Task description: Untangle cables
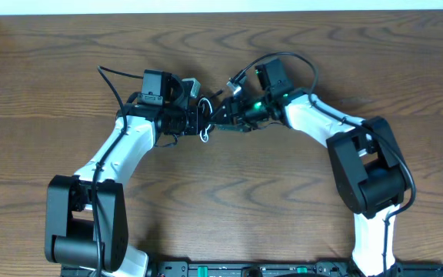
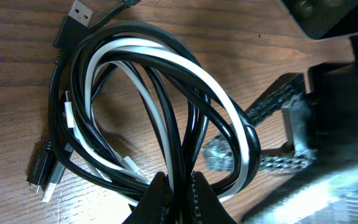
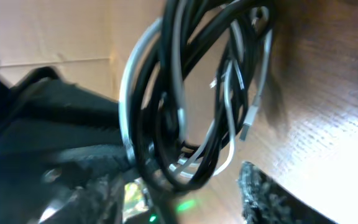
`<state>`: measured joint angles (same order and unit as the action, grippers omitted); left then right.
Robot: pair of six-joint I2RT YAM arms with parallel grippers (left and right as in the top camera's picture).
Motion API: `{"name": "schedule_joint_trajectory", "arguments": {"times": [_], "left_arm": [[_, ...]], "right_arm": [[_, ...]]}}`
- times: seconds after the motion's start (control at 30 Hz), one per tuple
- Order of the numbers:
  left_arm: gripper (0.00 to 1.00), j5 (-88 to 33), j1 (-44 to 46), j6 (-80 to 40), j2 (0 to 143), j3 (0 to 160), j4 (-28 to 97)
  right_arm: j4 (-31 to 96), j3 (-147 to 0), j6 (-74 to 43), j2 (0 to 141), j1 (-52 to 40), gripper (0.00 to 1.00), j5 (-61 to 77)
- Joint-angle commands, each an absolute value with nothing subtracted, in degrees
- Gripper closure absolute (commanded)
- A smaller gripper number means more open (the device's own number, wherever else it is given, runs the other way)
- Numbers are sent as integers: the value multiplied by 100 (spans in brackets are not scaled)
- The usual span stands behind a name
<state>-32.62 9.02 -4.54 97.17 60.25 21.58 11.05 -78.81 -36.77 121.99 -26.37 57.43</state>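
Overhead, the two arms meet over the far middle of the brown table point(image 1: 298, 223). The cables point(image 1: 204, 123) sit in a small bunch right between the left gripper point(image 1: 193, 117) and the right gripper point(image 1: 226, 115).

The left wrist view shows the bunch up close. One white cable point(image 2: 160, 62) is looped in with the black cables point(image 2: 135, 31), and they all cross over each other. The left gripper point(image 2: 178, 194) is clenched tight on a few strands at the bottom of the bunch. A flat plug point(image 2: 78, 14) hangs in the air at the top left (some little plugs point(image 2: 42, 174) hang lower down).

The right gripper point(image 2: 257, 138) has its jaws apart, with the end of the loop right at its tips. It is not squeezing anything. The right wrist view is blurry and shows the same loops very close.
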Motion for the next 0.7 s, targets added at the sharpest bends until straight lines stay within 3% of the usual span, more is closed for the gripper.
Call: {"name": "schedule_joint_trajectory", "arguments": {"times": [0.0, 0.17, 0.67], "left_arm": [[92, -3234, 908, -506, 9738, 6077, 2152], [92, -3232, 908, -506, 9738, 6075, 2152], [92, -3229, 908, -504, 9738, 6075, 2150]], "right_arm": [[1094, -7983, -3592, 12184, -2705, 52, 4995], [1100, -7983, -3592, 12184, -2711, 64, 4635], [1216, -7983, -3592, 12184, -2840, 65, 4195]]}}
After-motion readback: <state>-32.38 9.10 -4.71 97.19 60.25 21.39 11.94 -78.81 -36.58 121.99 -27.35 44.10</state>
